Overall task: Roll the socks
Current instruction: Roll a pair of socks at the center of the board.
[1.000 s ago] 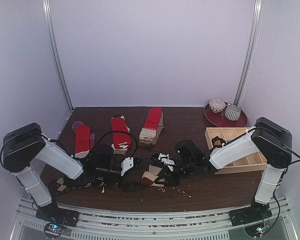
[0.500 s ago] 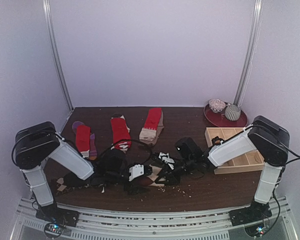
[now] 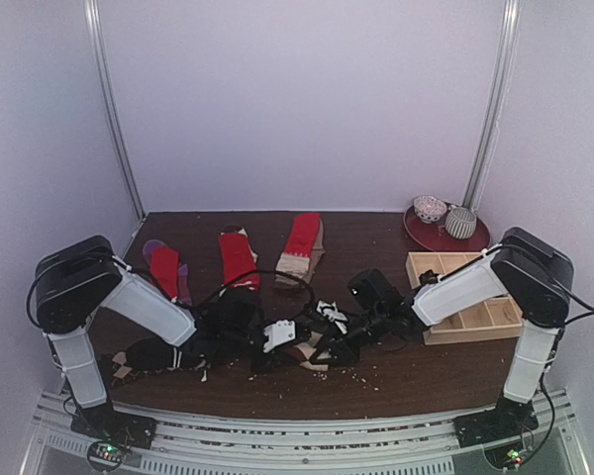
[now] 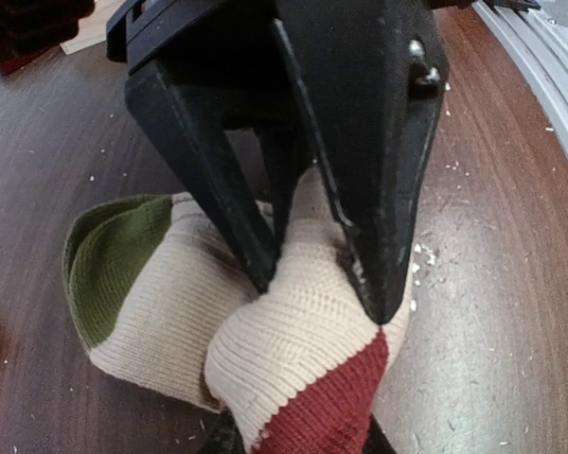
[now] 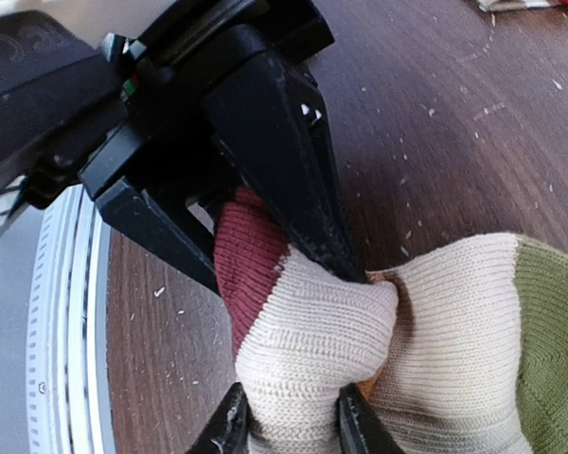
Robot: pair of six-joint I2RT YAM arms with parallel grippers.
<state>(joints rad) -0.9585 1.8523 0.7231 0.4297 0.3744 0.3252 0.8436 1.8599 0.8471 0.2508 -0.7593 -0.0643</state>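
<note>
**Left jaws:** clenched on a raised fold of the beige banded sock [image 4: 303, 355], with the two black tips pressed into the knit from either side, next to its red band.

**Right jaws:** likewise clenched on the same fold, which is entered from the opposite side. The tips of each pair are thus seen at the lower edge of the other wrist view.

**Sock:** it is bunched between the two pairs, and its green end is laid flat on the worktop [image 3: 376, 237] beside the fold. It is located at the middle of the worktop, close to the near edge, along which a metal rail [image 3: 277, 427] is run. Pale specks are scattered over the brown surface around it.

**Surroundings:**
- Bare worktop is left between the sock and three red socks [image 3: 238, 259], which are laid flat and apart in a row toward the far left.
- A dark patterned piece of fabric [image 3: 129, 358] is partly covered by the left arm, and its kind cannot be told.
- To the right, a wooden tray [image 3: 455, 255] is set just beside the right forearm, near the right edge.
- Behind the tray, a red plate [image 3: 475, 241] bearing two small bowls [image 3: 430, 208] is set in the far right corner.
- The worktop is enclosed on three sides by white walls [image 3: 307, 99].
</note>
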